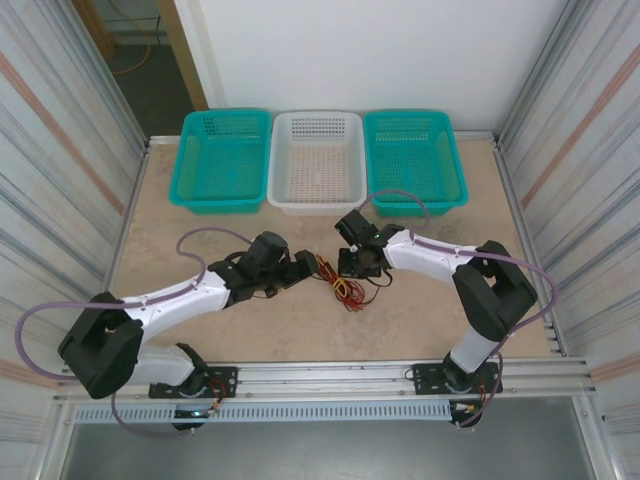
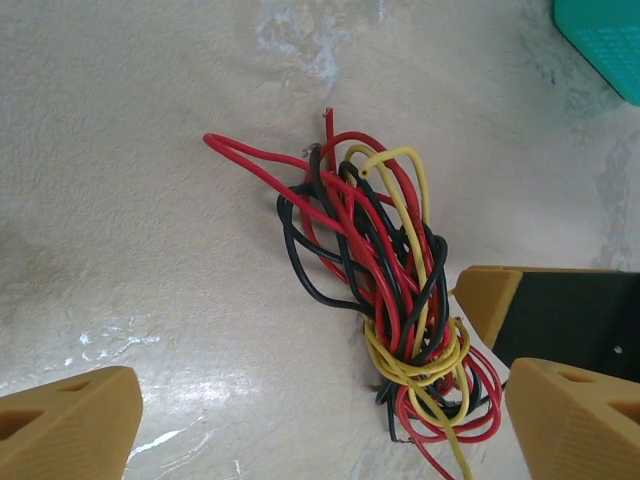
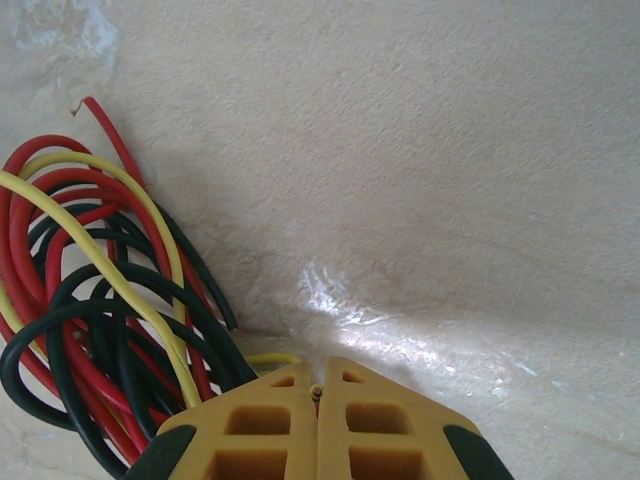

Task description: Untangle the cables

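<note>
Left gripper (image 2: 325, 385) gapes wide at 9 o'clock of the cables (image 2: 390, 290), gripping nothing. Right gripper (image 3: 318, 395), at 2 o'clock, is pinched closed; hold unclear.

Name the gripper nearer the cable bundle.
Right: the right gripper is shut, apparently pinching a yellow strand of the cables. The left gripper is open, fingers flanking them.

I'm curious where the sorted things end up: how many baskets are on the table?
3, in a row along the table's far edge: the left teal basket, the white basket in the middle, and the right teal basket. None looks hidden.
</note>
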